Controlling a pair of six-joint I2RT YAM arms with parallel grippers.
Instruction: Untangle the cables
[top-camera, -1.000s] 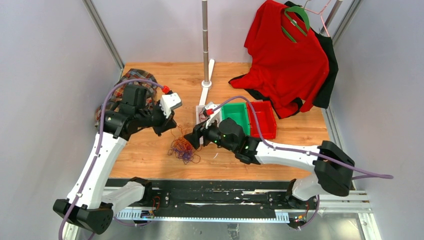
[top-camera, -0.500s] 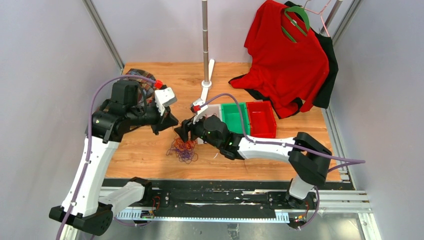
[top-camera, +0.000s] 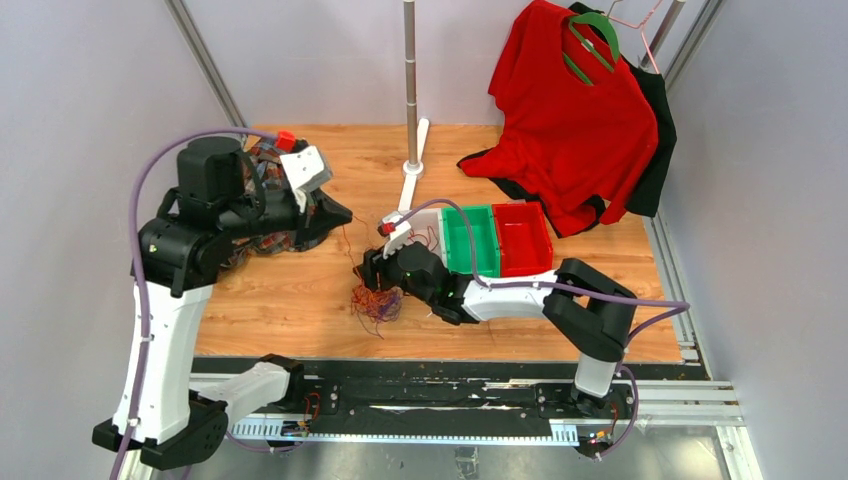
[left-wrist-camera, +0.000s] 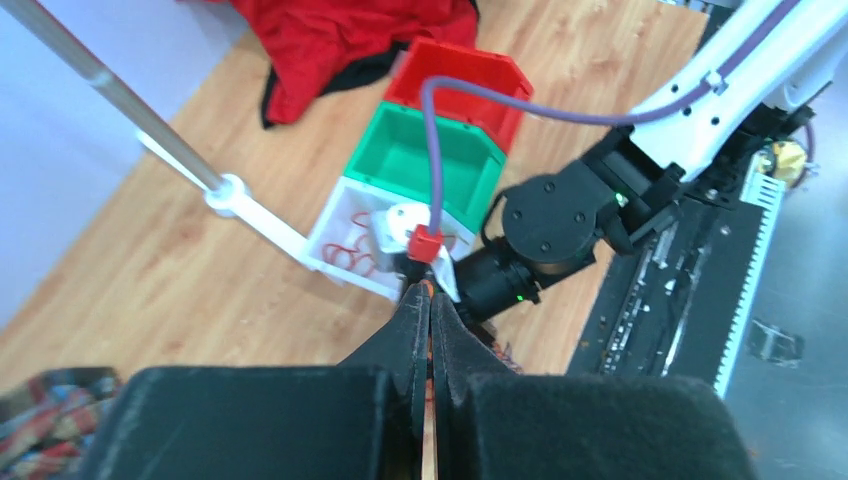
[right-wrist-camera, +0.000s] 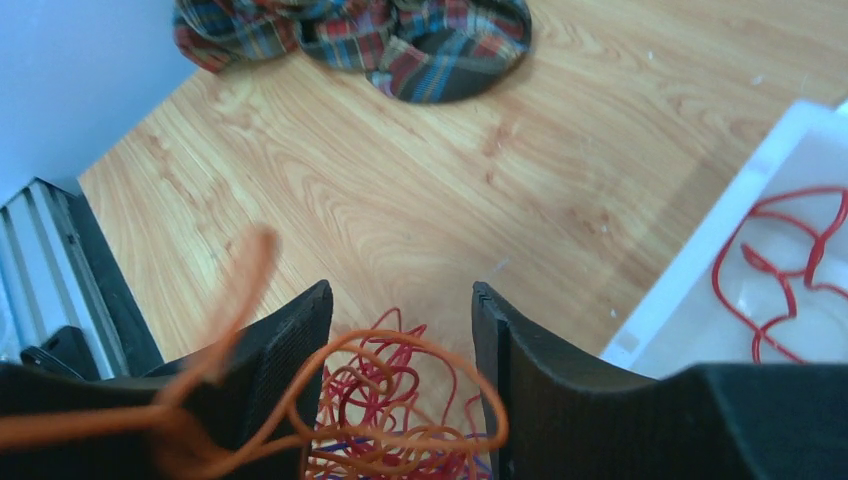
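The cables (top-camera: 377, 300) lie as a tangle of red, orange and purple loops on the wooden table, near its front. My right gripper (top-camera: 368, 270) is low over the tangle. In the right wrist view its jaws (right-wrist-camera: 400, 295) stand open, with orange and red loops (right-wrist-camera: 400, 400) between the fingers. My left gripper (top-camera: 338, 214) is raised to the back left of the tangle. In the left wrist view it (left-wrist-camera: 427, 293) is shut on a thin orange cable that shows at its fingertips. A taut strand runs from there down to the tangle.
A white bin (top-camera: 432, 217) holding a red cable (right-wrist-camera: 790, 260) stands beside a green bin (top-camera: 470, 240) and a red bin (top-camera: 522, 238). A plaid cloth (right-wrist-camera: 400, 40) lies at the back left. A pole stand (top-camera: 411, 80) and a hanging red shirt (top-camera: 570, 120) are behind.
My left arm has lifted and drawn back to the left, pulling a strand out. My right gripper has moved left and down onto the tangle, and its jaws have narrowed.
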